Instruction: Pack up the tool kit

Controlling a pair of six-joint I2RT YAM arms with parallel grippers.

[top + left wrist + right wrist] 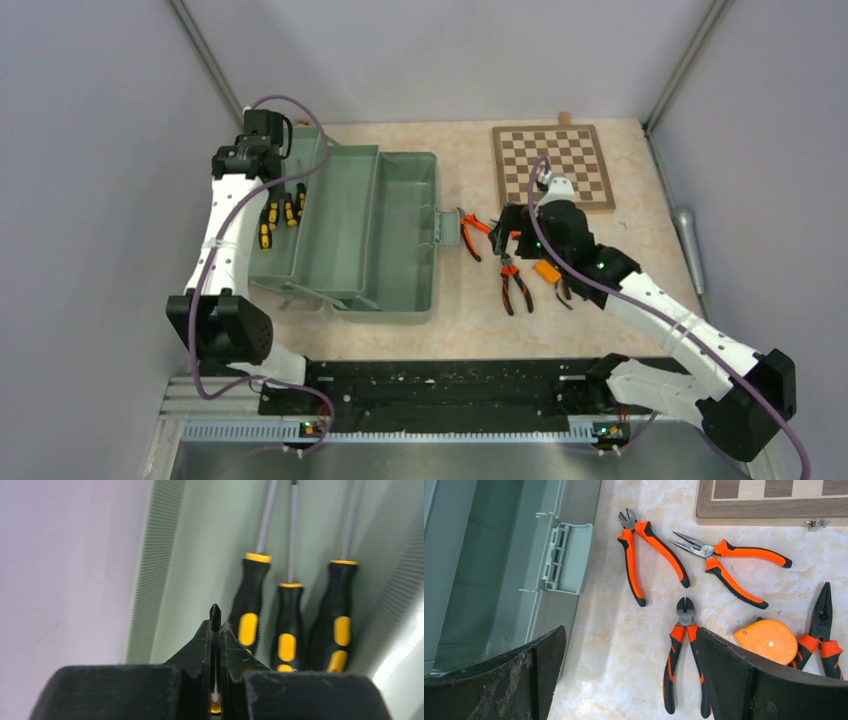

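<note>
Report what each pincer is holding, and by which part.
The left pincer is shut on a yellow-black screwdriver, gripped on the shaft just behind its tip, which pokes out in front. The right pincer is open and holds nothing.

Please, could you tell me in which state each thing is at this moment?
toolbox, open
three screwdrivers, lying side by side inside the toolbox
left gripper, shut on the fourth screwdriver
right gripper, open, holding nothing
four pliers, lying on the table, outside the toolbox
tape measure, on the table, not packed
chessboard, unfolded, lying flat
</note>
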